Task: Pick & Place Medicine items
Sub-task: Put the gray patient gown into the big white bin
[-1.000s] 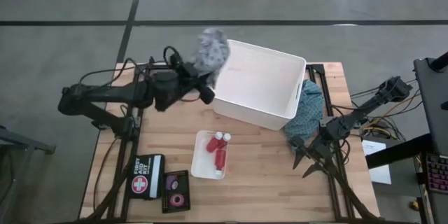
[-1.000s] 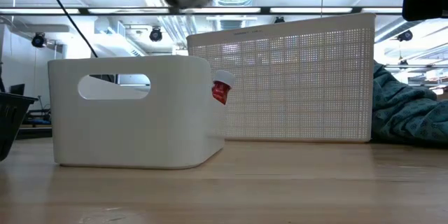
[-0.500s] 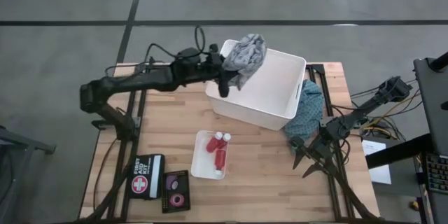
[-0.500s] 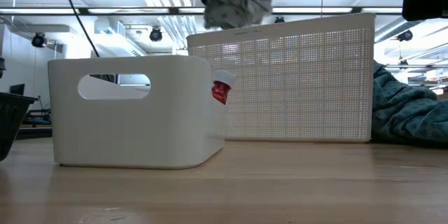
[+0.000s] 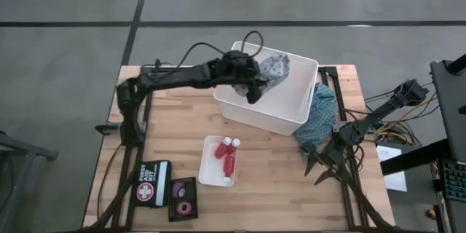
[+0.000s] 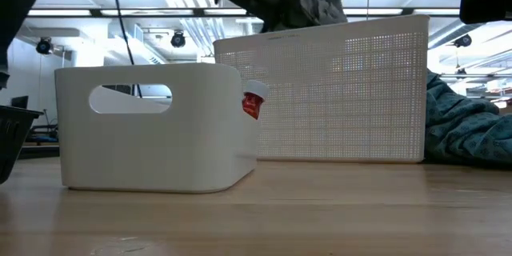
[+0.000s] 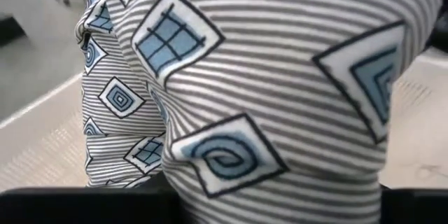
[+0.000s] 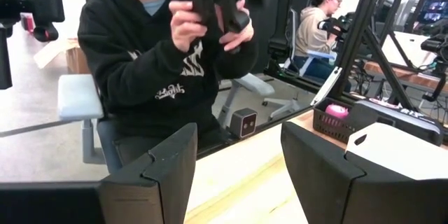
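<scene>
Left tool apparently grips the striped cloth over the white basket.

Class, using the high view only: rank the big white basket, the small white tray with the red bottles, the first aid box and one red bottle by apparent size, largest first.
1. Big white basket.
2. Small white tray.
3. First aid box, only slightly smaller than the tray, so that order is unsure.
4. One red bottle, clearly smallest.
</scene>
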